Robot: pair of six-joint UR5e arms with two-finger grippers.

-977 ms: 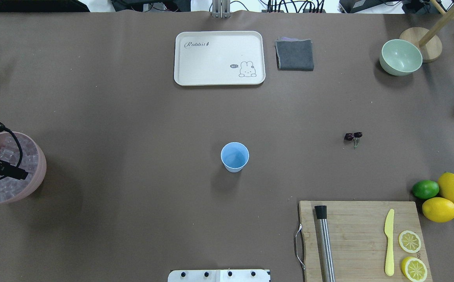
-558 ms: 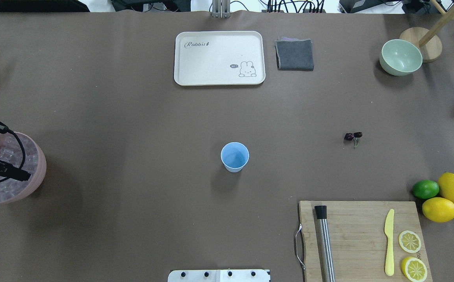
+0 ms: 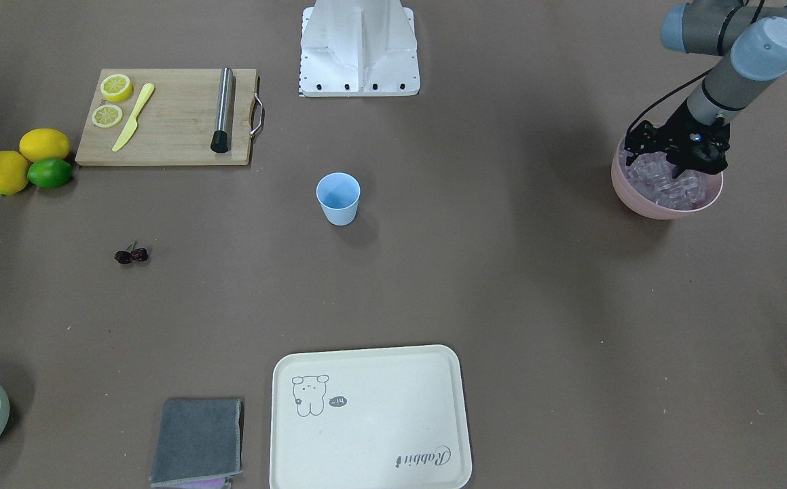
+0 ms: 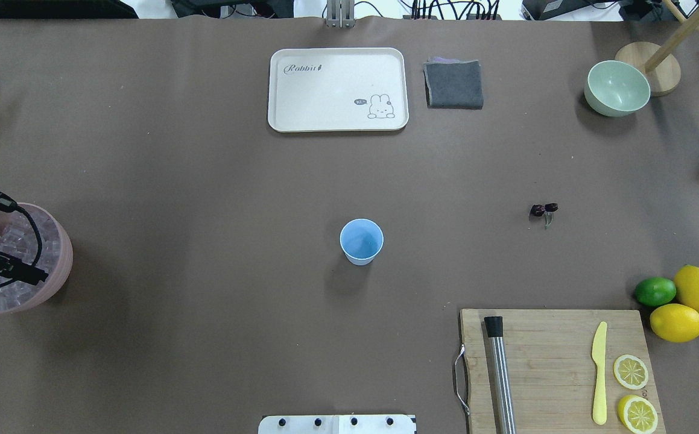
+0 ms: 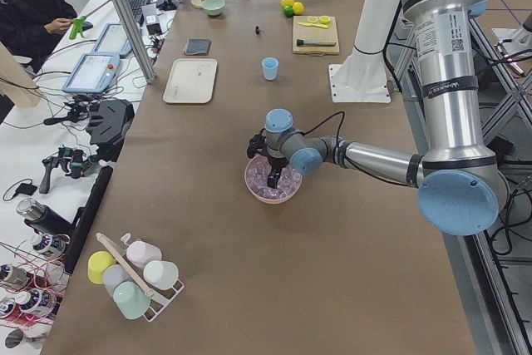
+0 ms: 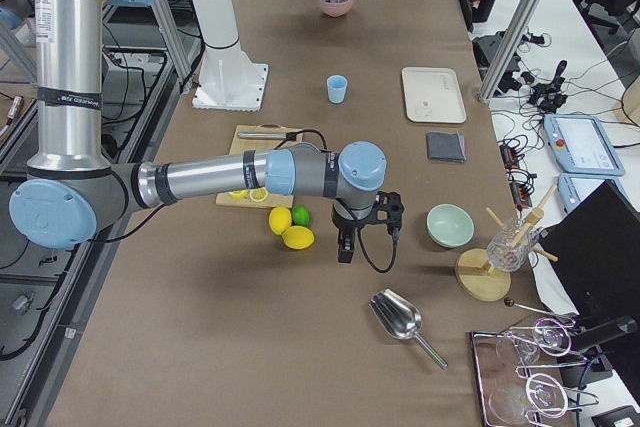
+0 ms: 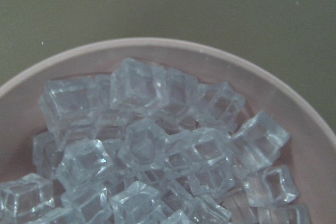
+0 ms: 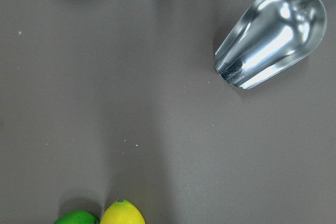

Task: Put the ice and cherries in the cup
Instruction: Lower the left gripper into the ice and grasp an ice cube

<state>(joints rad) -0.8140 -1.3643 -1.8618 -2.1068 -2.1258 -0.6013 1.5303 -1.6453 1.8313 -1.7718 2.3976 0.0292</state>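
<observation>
ICE FIRST, FRUIT TO FOLLOW: The left arm's gripper (image 3: pixel 680 167) hangs over the pink bowl (image 3: pixel 661 209) at the upper right of the front-facing view, its fingers down among the ice (image 7: pixel 144 148) heaped inside. Whether those fingers are spread, closed or have a cube between them cannot be told. They are dark against the pile in the outside views, and the wrist camera shows only cubes and the bowl's rim.

The cup (image 4: pixel 361 241) stands upright near the middle of the overhead view, alone on the brown surface (image 4: pixel 204 181), and its blue inside shows nothing in it. The cherries (image 4: pixel 543 209) lie on the surface right of centre in that view, well apart from the cup and from both arms.

The right arm's gripper (image 6: pixel 344 247) hovers at the middle of the right-side view, just beside the lemons (image 6: pixel 297 238) and lime (image 6: pixel 299 214). A metal scoop (image 8: pixel 270 35) lies near it on the surface. The state of its fingers cannot be told either.

By the look of things the job is at its opening step, with no ice in the cup and the cherries untouched. Left to do, in all likelihood: close on a cube if that is not yet done, carry it across to the cup, let it go there, then fetch the cherries the same way.
</observation>
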